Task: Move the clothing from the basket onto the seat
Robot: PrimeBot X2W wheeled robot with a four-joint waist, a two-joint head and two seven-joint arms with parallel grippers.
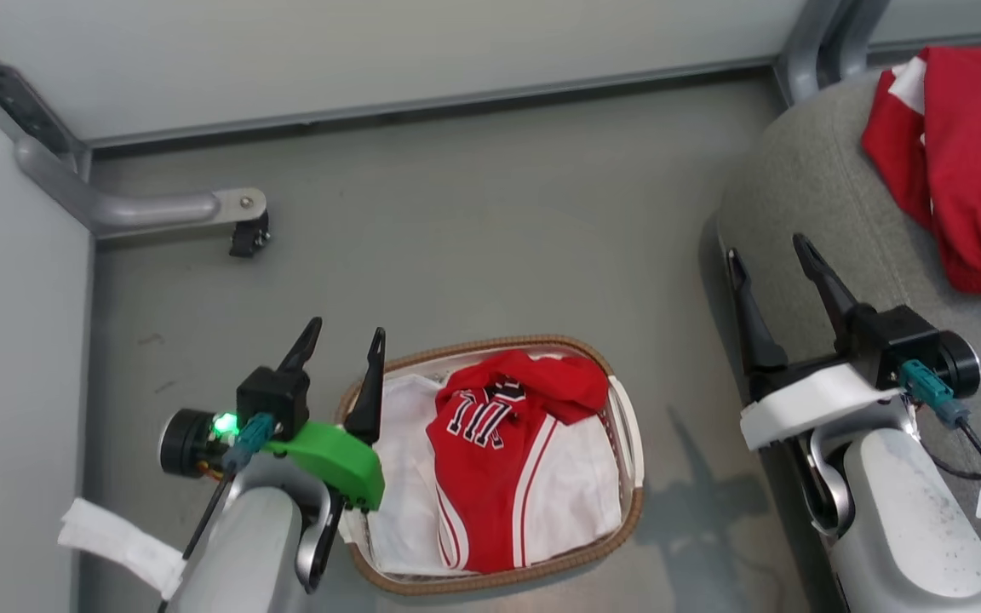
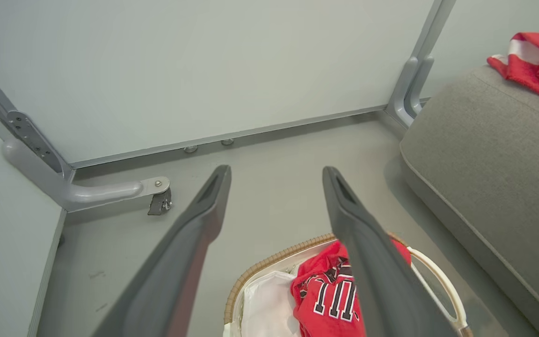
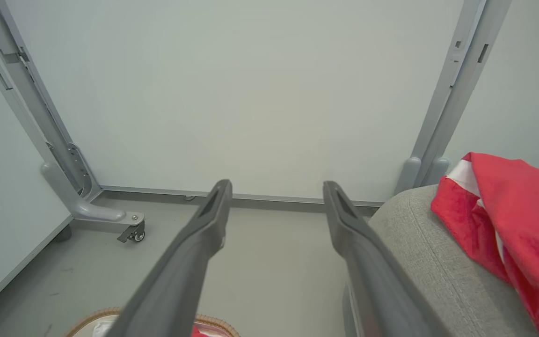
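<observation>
Looking down from the head: whole oval of the basket [image 1: 490, 343] on the grey floor [image 1: 473, 213], low in the middle. Left gripper [image 1: 347, 328] raised just beside its left rim, fingers spread, pinching nothing. Right gripper [image 1: 766, 247] off at the left edge of the seat [image 1: 806, 196], fingers likewise apart and empty.

From the left wrist, the far end of the basket, cut by the bottom edge, with one dark finger [image 2: 372, 262] covering part of the jersey [image 2: 325, 299]. Lettering there readable as black-and-white strokes, no more. Same view giving the seat's stitched seam along its rounded edge, hard to trace from the head. From the right wrist, a sliver of woven rim at the bottom edge.

Cut off by the head view's right edge: a second red garment [image 1: 967, 170] with white trim, lying on the seat, well apart from the basket; kind of garment impossible to tell. Hidden under the left arm's green mount [image 1: 333, 455]: near-left part of the basket rim.

Inside the basket: white clothing [image 1: 405, 477] spread across the bottom, and on it the crumpled red jersey, white stripes down its side, reaching from the far rim almost to the near rim.
</observation>
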